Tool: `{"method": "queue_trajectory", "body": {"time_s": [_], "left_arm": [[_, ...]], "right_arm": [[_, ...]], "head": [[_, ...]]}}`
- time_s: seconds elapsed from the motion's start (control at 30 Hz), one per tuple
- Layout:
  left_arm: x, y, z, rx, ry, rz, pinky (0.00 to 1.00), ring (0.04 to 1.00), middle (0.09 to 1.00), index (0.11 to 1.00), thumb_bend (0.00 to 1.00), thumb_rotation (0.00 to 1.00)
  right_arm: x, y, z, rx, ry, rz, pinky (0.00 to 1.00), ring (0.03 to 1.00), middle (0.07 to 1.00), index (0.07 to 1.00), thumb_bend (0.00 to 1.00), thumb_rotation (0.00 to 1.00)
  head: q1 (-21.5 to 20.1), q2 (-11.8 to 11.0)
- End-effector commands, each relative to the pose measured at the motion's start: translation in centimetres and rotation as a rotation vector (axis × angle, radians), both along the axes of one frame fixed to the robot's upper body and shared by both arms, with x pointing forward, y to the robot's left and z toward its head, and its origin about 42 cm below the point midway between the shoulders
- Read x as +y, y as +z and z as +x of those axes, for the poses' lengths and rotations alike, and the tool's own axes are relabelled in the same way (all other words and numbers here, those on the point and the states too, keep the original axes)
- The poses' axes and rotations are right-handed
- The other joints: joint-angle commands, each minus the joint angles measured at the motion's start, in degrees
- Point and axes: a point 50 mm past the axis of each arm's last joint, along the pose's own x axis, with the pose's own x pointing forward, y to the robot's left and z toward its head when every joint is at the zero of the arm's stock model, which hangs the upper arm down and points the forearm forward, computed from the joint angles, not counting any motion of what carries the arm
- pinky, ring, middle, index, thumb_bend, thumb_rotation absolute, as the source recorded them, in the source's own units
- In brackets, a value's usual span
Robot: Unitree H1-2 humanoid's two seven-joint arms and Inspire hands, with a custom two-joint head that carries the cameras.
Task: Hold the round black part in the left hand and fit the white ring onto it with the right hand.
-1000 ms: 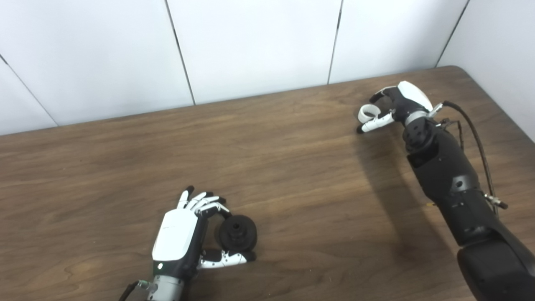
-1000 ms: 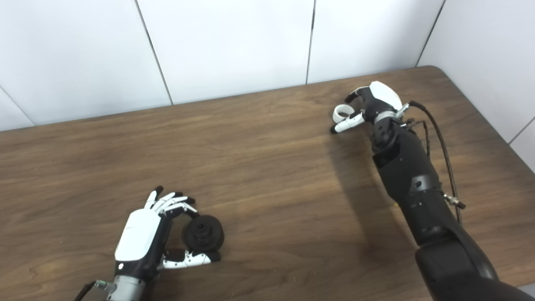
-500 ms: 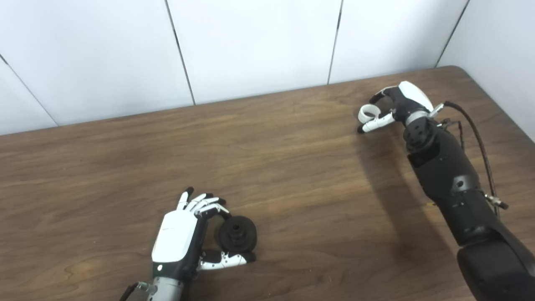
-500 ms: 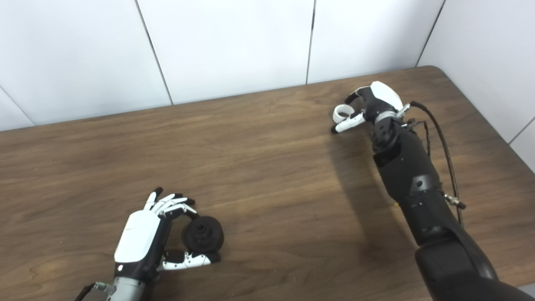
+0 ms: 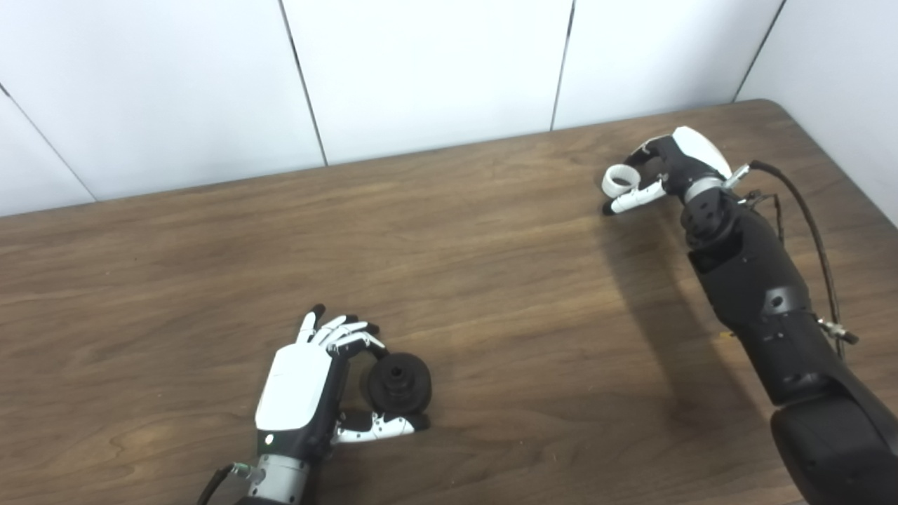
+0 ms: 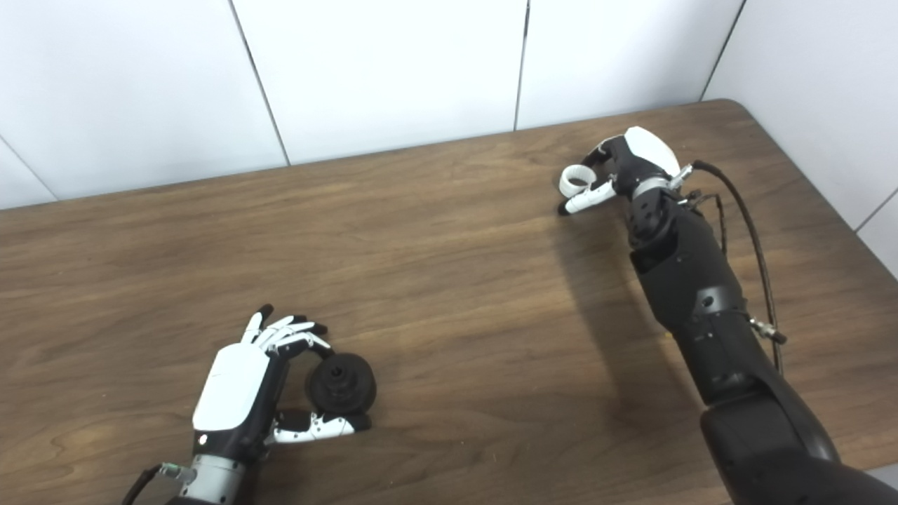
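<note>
Round black part [image 5: 398, 383] is pinched in your left hand [image 5: 303, 393]: curled fingers [image 5: 349, 339] touch its top edge, thumb [image 5: 379, 426] lies under its lower edge; its hubbed face points up toward the cameras; whether it sits on the table [image 5: 449, 280] or just above it, can't tell. Left palm is beside the part, white back of the hand facing up, near the table's front edge.

White ring [image 5: 620, 179] is at your right hand [image 5: 666, 172], far right, near the table's back corner; fingers [image 5: 642, 156] curl over it from behind, thumb [image 5: 633, 199] stretches along just below it, so the grip looks closed on the ring; ring's opening faces up; contact with the table can't be judged. Right forearm [image 5: 754, 294] runs back from there to the bottom right corner, a black cable [image 5: 807, 224] looping along its outer side.

Ring and black part are well apart, bare wood between them; white panelled wall [image 5: 421, 70] behind the table.
</note>
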Motion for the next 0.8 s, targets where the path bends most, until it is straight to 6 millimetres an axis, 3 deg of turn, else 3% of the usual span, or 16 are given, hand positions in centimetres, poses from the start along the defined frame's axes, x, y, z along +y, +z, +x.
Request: {"method": "queue_trajectory", "body": {"time_s": [0.0, 0.13, 0.63, 0.77], "left_arm": [[0.6, -0.9, -0.8, 0.051, 0.012, 0.043, 1.0, 0.854, 0.756, 0.485, 0.52, 0.05], [0.6, -0.8, -0.8, 0.051, 0.013, 0.037, 1.0, 0.86, 0.757, 0.485, 0.52, 0.05], [0.4, -0.8, -0.7, 0.045, 0.011, 0.041, 1.0, 0.858, 0.755, 0.485, 0.52, 0.05], [0.0, -0.8, -0.7, 0.039, 0.007, 0.043, 1.0, 0.856, 0.753, 0.484, 0.52, 0.05]], "right_arm": [[-0.6, 3.0, 0.6, -0.073, 0.005, -0.036, 1.0, 0.984, 0.839, 0.51, 0.6, 0.16], [-0.5, 2.9, 0.5, -0.074, 0.004, -0.045, 1.0, 0.982, 0.832, 0.488, 0.53, 0.14], [-0.7, 2.4, -0.6, -0.066, 0.035, -0.07, 1.0, 0.981, 0.832, 0.486, 0.52, 0.13], [0.5, 3.2, -1.1, -0.096, 0.102, -0.068, 1.0, 0.974, 0.82, 0.486, 0.52, 0.13]], "head": [[0.05, 0.04], [-0.43, 0.26], [0.39, 0.49], [2.11, 1.01]]}}
